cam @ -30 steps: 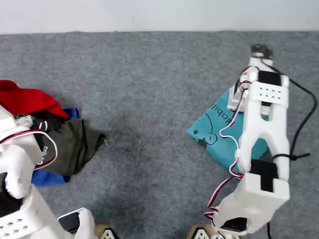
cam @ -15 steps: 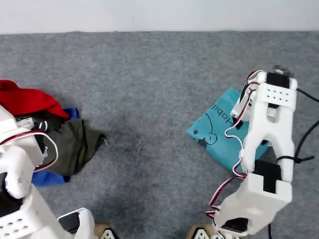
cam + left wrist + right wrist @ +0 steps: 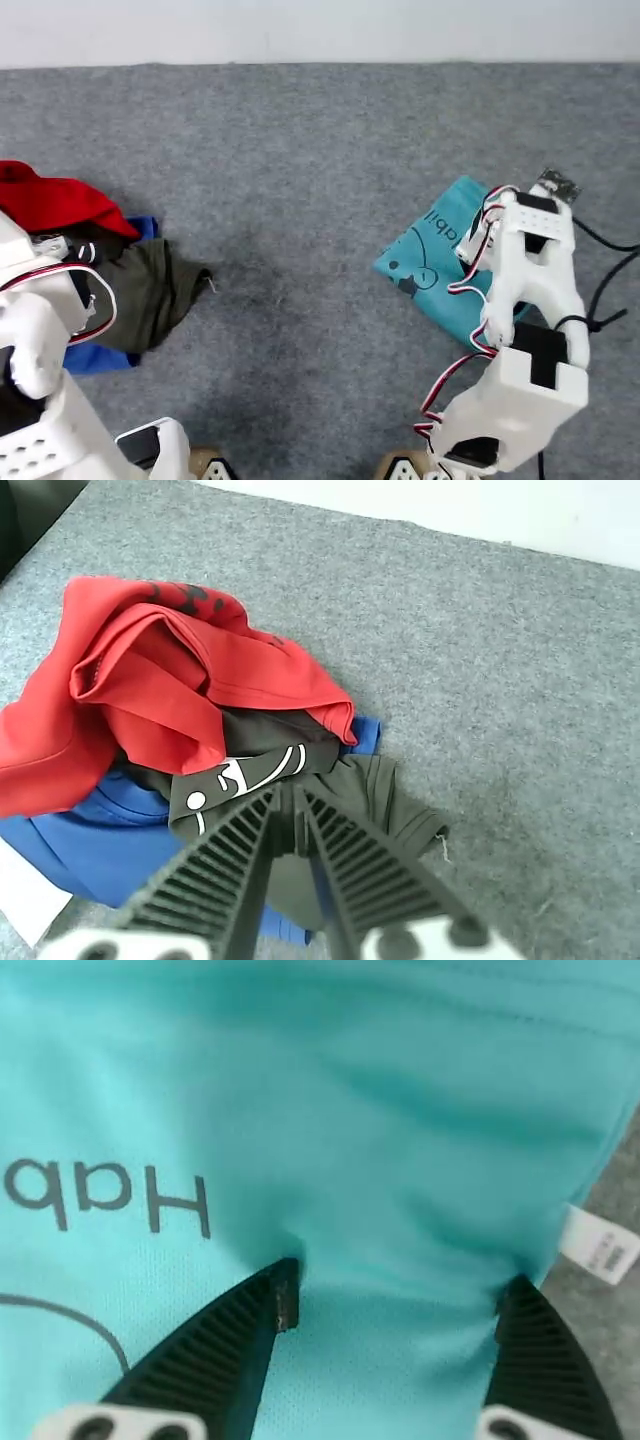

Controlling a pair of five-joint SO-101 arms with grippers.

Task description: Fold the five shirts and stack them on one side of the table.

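- I am holding my right tool [image 3: 398, 1305] spread open, both tips resting on the folded teal shirt [image 3: 428, 262], which is lying on the grey surface [image 3: 300, 150] at the right of the high view.
- My left tool [image 3: 292, 820] is hovering closed above the loose pile [image 3: 200, 750] at the left edge.
- I am judging one shirt folded; next calls for closing my right tool on the teal shirt.

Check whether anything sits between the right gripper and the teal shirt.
Nothing visible does. The right gripper is open directly on the teal shirt. Both fingertips appear to press into the fabric, which puckers around them. No other object lies between them.
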